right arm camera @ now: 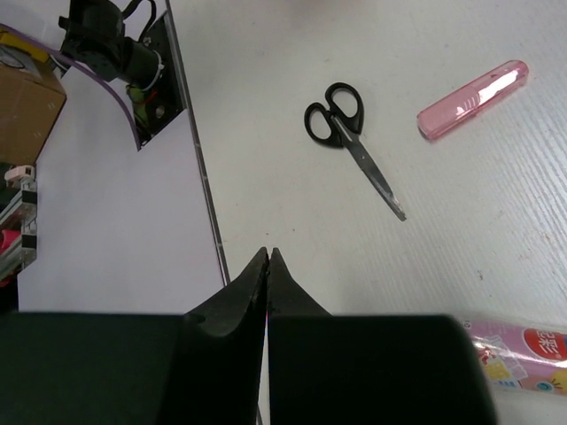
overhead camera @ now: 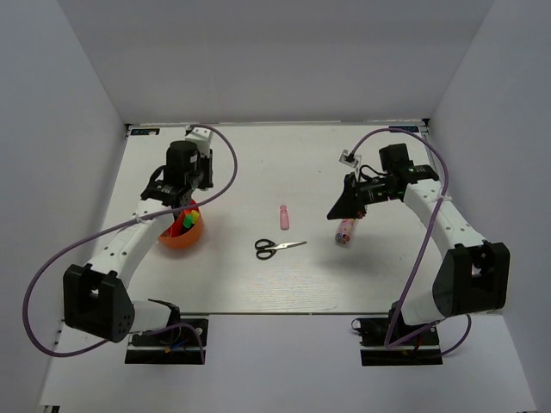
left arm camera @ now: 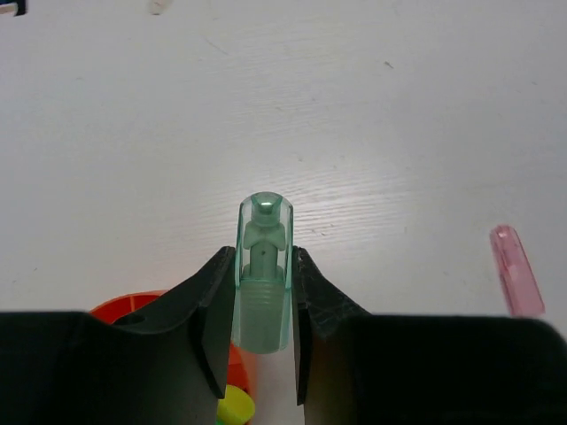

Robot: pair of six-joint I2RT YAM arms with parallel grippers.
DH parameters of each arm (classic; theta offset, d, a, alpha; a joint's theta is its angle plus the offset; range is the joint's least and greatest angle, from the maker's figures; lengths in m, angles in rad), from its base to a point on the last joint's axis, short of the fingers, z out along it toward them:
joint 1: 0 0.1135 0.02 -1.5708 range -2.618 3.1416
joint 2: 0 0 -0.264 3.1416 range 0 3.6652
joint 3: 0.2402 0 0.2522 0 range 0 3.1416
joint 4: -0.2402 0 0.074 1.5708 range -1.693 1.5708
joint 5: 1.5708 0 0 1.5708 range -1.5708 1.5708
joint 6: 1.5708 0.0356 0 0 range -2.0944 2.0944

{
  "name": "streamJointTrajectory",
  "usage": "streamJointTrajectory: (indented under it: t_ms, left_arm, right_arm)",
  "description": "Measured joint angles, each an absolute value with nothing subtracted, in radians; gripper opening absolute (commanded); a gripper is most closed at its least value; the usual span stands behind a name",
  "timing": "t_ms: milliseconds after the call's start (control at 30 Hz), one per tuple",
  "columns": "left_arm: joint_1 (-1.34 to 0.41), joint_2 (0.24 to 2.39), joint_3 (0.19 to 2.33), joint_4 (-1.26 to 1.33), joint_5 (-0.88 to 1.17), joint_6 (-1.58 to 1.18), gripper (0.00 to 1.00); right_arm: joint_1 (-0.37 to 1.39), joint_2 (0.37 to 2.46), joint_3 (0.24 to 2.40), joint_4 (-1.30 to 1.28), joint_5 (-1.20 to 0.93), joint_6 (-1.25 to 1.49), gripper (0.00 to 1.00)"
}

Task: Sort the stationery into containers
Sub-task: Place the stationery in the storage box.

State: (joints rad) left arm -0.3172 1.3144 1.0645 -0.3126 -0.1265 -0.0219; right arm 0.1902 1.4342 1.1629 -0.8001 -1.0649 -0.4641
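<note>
White desk point(overhead camera: 258, 288) boxed in by plain white walls, nothing fancy. The left end effector point(left arm camera: 263, 261) is closed partway on the mint stick point(left arm camera: 264, 221). It pinches the stick around the ribbed section, so the see-through rounded cap pokes out past the fingertips. Just below and behind its fingers sits the orange cup point(left arm camera: 124, 312), mostly hidden by the end effector's black body. All I can see is a slice of rim and a yellow cap point(left arm camera: 235, 405) inside.

The right end effector point(right arm camera: 267, 255) is squeezed fully together with nothing in it. Out ahead of it the black-handled scissors point(right arm camera: 353, 146) lie flat with the blades closed, and past those is the pink bottle point(right arm camera: 474, 99) on its side. The pink-capped tube point(right arm camera: 518, 350) is right beside this end effector. It's half cut off by the frame edge and the black body, and the print is too small to read.
</note>
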Motion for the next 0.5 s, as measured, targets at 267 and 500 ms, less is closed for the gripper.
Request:
streamJointTrajectory:
  t_ms: [267,500]
  left_arm:
    - [-0.236,1.325,0.983,-0.237,-0.232,-0.058,0.0]
    - [-0.189,1.328,0.895,-0.123,-0.214,-0.076,0.0]
  right_arm:
    - [0.19,1.443,1.163,-0.819,-1.103,-0.487,0.0]
    - [0.19,1.449,1.163,-0.821,-1.11,-0.5,0.0]
